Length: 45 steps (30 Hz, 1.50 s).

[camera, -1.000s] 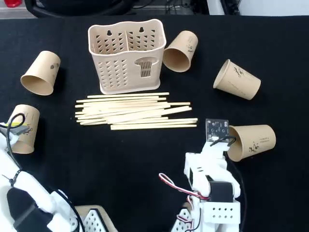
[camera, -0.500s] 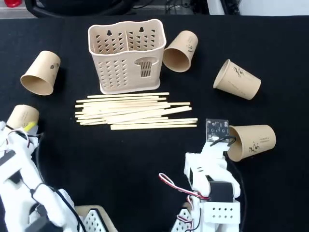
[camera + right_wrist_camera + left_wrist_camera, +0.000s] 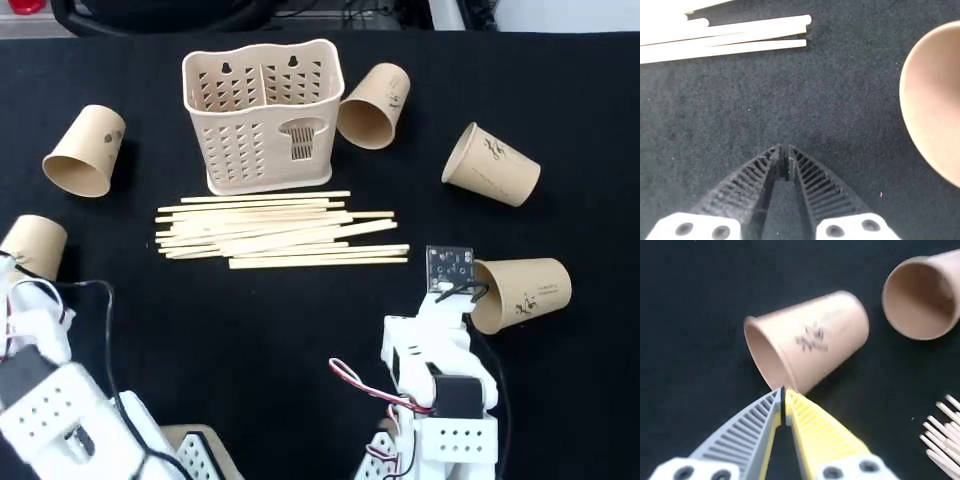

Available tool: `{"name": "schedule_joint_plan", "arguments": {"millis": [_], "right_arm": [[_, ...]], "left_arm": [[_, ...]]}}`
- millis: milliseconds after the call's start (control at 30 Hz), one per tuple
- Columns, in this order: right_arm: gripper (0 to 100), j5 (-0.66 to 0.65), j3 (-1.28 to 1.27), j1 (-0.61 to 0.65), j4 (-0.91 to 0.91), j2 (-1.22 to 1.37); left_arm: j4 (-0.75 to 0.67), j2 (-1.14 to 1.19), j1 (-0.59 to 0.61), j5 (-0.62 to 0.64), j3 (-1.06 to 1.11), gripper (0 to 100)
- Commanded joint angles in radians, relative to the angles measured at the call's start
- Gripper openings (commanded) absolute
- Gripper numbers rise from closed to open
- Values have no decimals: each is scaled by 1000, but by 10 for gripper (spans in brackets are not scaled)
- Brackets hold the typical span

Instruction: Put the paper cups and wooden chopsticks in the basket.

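1. The left-edge cup [image 3: 33, 245] lies on its side at about 8 o'clock from the basket [image 3: 263, 115] and well apart from it. The chopsticks [image 3: 280, 232] lie at roughly 3 o'clock from the cup.
2. Its long axis runs roughly 12 to 6 in the high view. In the left wrist view the open mouth is at the end toward the arm, so we judge the rim to be the near end.
3. The left gripper [image 3: 784, 392] has its jaws pressed together and holds nothing. Its tips are at the cup's rim, touching or just beside it; we cannot tell which.
4. We judge that the coming move turns on this: the jaws must part before they can take the rim wall, one finger inside the mouth and one outside.
5. The left arm is plainly the nearer to this cup.
6. The right gripper [image 3: 784, 152], its jaws likewise closed and empty, sits over bare table [image 3: 730, 100]. The right-hand cup [image 3: 520, 293] lies just beside it at 3 o'clock, mouth toward it.
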<state>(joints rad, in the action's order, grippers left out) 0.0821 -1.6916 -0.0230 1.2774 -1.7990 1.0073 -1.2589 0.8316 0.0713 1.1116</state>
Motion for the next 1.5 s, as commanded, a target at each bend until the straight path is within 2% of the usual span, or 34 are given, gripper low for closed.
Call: {"name": "schedule_joint_plan", "arguments": {"millis": [0,100,167,267,333,533,733,1067,1200,1267,1467], "right_arm": [[22,-2,5,-8,5,-50],[22,-2,5,-8,5,-50],[22,-2,5,-8,5,-50],[22,-2,5,-8,5,-50],[22,-2,5,-9,5,-50],[22,-2,5,-8,5,-50],[22,-2,5,-8,5,-50],[22,-2,5,-8,5,-50],[22,-2,5,-8,5,-50],[22,-2,5,-8,5,-50],[22,-2,5,-8,5,-50]], "left_arm": [[141,-103,-10,-43,-140,30],[130,-107,-10,-64,-94,61],[77,-95,-8,-58,-18,137],[-54,-81,21,31,119,281],[-178,-75,28,71,203,338],[-582,-75,8,137,438,345],[-853,-75,-94,143,598,282],[-852,-57,-120,140,591,30],[-835,-54,-119,100,562,27],[-750,-57,-119,48,518,28],[-361,-57,-119,-20,242,28]]}}
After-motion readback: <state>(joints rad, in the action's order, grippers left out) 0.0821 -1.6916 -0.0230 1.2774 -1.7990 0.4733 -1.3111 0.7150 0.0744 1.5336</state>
